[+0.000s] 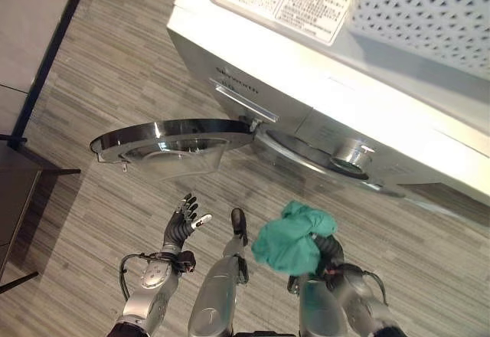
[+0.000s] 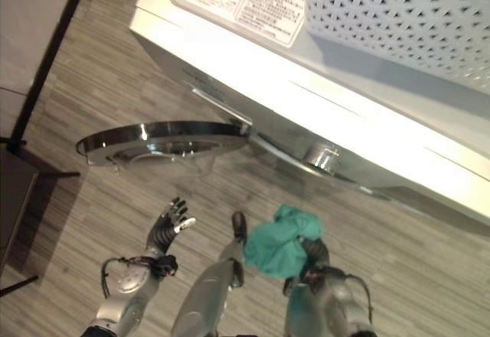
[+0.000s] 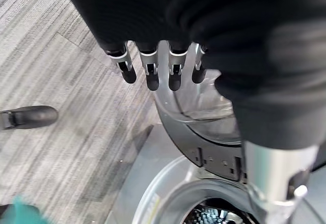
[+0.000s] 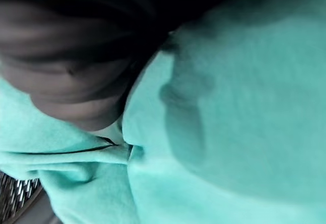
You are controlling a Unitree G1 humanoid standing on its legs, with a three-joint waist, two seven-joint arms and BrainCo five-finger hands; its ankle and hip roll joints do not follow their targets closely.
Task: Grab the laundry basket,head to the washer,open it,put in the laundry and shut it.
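The white front-loading washer (image 1: 321,61) stands at the upper right. Its round glass door (image 1: 172,144) hangs open, swung out to the left, and the drum opening (image 3: 204,208) shows below the door's rim. A white perforated laundry basket (image 1: 429,8) rests on top of the washer. My right hand (image 1: 331,254) holds a bunched teal cloth (image 1: 295,237) in the air, low in front of the washer's opening; the same cloth (image 4: 229,132) covers the hand's fingers. My left hand (image 1: 182,222) hovers open and empty below the door, its fingers (image 3: 147,68) straight.
Grey striped wood-look flooring (image 1: 115,61) lies all round. A grey panel with a dark edge (image 1: 31,15) and a dark piece of furniture (image 1: 15,191) stand at the far left. The washer's control knob (image 1: 348,153) sits above the opening.
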